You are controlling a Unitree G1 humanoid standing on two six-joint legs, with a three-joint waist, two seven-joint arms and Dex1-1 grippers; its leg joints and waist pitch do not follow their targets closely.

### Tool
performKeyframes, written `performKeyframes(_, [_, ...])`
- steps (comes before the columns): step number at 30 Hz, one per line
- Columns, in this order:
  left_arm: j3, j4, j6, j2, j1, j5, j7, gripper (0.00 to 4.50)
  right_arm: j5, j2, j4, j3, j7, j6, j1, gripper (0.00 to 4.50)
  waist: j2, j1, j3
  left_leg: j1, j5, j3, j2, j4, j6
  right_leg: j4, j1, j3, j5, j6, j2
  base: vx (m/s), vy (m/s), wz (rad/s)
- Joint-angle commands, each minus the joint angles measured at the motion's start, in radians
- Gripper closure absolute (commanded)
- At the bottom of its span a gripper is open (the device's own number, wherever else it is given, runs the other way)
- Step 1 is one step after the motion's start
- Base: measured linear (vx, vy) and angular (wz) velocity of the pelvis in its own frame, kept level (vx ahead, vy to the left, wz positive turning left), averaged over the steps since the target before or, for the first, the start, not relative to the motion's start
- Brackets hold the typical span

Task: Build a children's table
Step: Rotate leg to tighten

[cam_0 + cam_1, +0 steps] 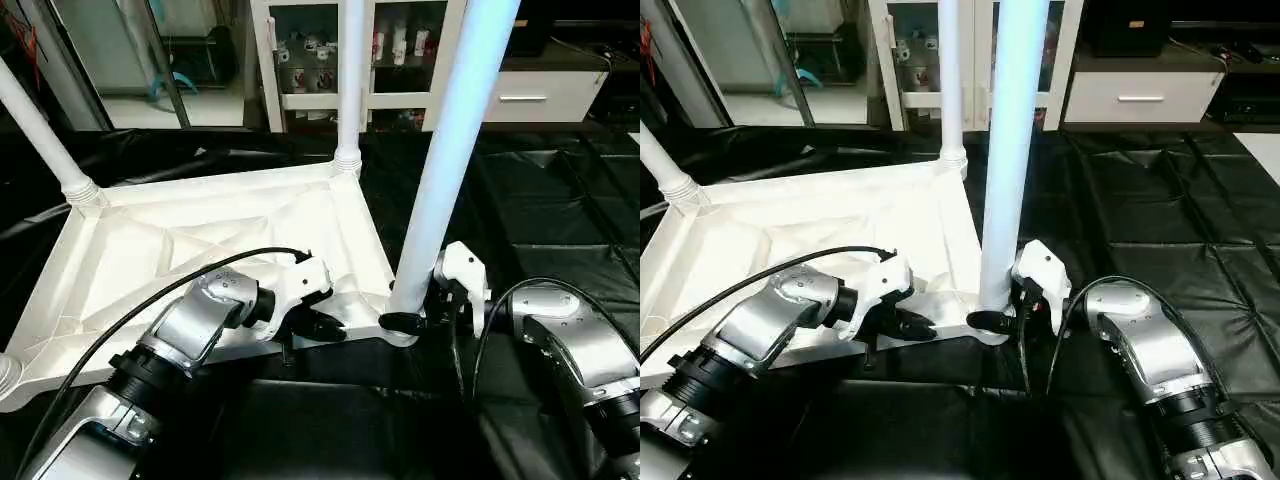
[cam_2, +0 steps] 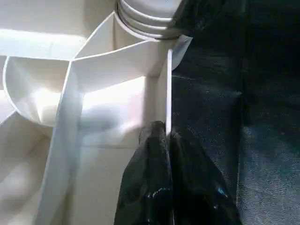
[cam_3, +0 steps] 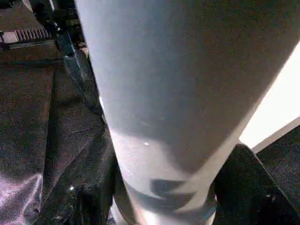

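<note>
Tabletop (image 1: 200,240) lay underside-up on the black mat (image 1: 560,200) when we checked; three legs seated, near-right leg (image 1: 450,150) upright in its socket. Left gripper (image 1: 325,328) was pinched shut on the near rim. Right gripper (image 1: 425,318) straddled that leg's base; grip unclear.

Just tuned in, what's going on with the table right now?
The tabletop lies upside down on black matting. Three legs are visible standing in corner sockets. The left gripper is pinched shut on the top's near rim, and the right gripper straddles the base of the nearest leg at its socket.
</note>
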Motion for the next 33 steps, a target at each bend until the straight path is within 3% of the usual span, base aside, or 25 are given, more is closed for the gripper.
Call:
performKeyframes(1, [-0.004,-0.046,0.003,-0.005,-0.002,-0.018,-0.022,4.50,-0.014,0.006,0.002,0.036,0.021,0.007,0.005,1.98,-0.015,-0.005,-0.067,0.026,-0.174,-0.020,0.043,-0.072,0.077,-0.053,0.041,0.008,-0.087,-0.255,-0.022,0.000,0.000,0.00])
performKeyframes(8, [0.018,-0.015,0.008,-0.032,-0.007,-0.018,0.026,4.50,-0.029,0.057,0.053,0.000,-0.080,-0.003,-0.010,1.99,-0.016,-0.008,-0.065,0.025,-0.183,-0.018,0.042,-0.072,0.072,-0.055,0.038,0.010,-0.108,-0.255,-0.022,0.000,0.000,0.00])
performKeyframes(11, [0.043,0.034,0.000,-0.065,-0.026,-0.011,0.087,4.50,-0.042,0.128,0.126,-0.048,-0.225,0.009,-0.041,1.99,-0.019,-0.018,-0.061,0.024,-0.227,-0.019,0.037,-0.078,0.042,-0.063,0.037,0.008,-0.181,-0.242,-0.022,0.000,0.000,0.00])
performKeyframes(13, [0.074,0.108,-0.010,-0.105,-0.056,0.001,0.170,4.50,-0.054,0.184,0.177,-0.077,-0.337,0.013,-0.058,2.00,-0.021,-0.033,-0.060,0.028,-0.280,-0.022,0.034,-0.082,0.007,-0.070,0.035,0.007,-0.264,-0.213,-0.021,0.000,0.000,0.00])
performKeyframes(15, [0.091,0.148,-0.015,-0.128,-0.075,0.008,0.221,4.50,-0.058,0.212,0.198,-0.089,-0.391,0.020,-0.063,2.00,-0.019,-0.037,-0.060,0.030,-0.296,-0.023,0.034,-0.084,0.000,-0.075,0.033,0.009,-0.283,-0.202,-0.022,0.000,0.000,0.00])
performKeyframes(18, [0.136,0.257,-0.020,-0.193,-0.130,0.015,0.357,4.50,-0.072,0.303,0.276,-0.144,-0.600,0.044,-0.087,2.00,-0.022,-0.042,-0.061,0.026,-0.271,-0.022,0.031,-0.083,0.001,-0.074,0.033,0.009,-0.253,-0.196,-0.020,0.000,0.000,0.00])
performKeyframes(23, [0.190,0.431,-0.053,-0.278,-0.225,0.059,0.616,4.50,-0.124,0.434,0.424,-0.238,-0.996,0.039,-0.143,2.01,-0.013,-0.044,-0.064,0.029,-0.254,-0.022,0.029,-0.083,-0.007,-0.073,0.031,0.009,-0.217,-0.199,-0.019,0.000,0.000,0.00])
performKeyframes(24, [0.202,0.463,-0.068,-0.295,-0.242,0.068,0.677,4.50,-0.134,0.458,0.448,-0.249,-1.062,0.026,-0.156,2.01,-0.015,-0.046,-0.065,0.030,-0.260,-0.023,0.028,-0.084,-0.011,-0.075,0.032,0.009,-0.219,-0.195,-0.019,0.000,0.000,0.00])
performKeyframes(27, [0.206,0.507,-0.102,-0.310,-0.263,0.086,0.733,4.50,-0.148,0.488,0.480,-0.255,-1.131,0.008,-0.177,2.01,-0.013,-0.042,-0.065,0.029,-0.261,-0.023,0.027,-0.084,-0.007,-0.077,0.033,0.008,-0.195,-0.188,-0.019,0.000,0.000,0.00])
performKeyframes(28, [0.208,0.517,-0.108,-0.315,-0.267,0.084,0.733,4.50,-0.155,0.499,0.486,-0.252,-1.142,-0.011,-0.185,2.01,-0.008,-0.040,-0.067,0.029,-0.261,-0.024,0.028,-0.085,-0.006,-0.075,0.034,0.008,-0.187,-0.186,-0.020,0.000,0.000,0.00])
performKeyframes(33, [0.181,0.491,-0.098,-0.299,-0.252,0.087,0.653,4.50,-0.150,0.513,0.442,-0.231,-1.054,-0.084,-0.192,2.01,-0.011,-0.038,-0.068,0.025,-0.243,-0.023,0.029,-0.084,0.015,-0.070,0.039,0.006,-0.133,-0.191,-0.021,0.000,0.000,0.00])
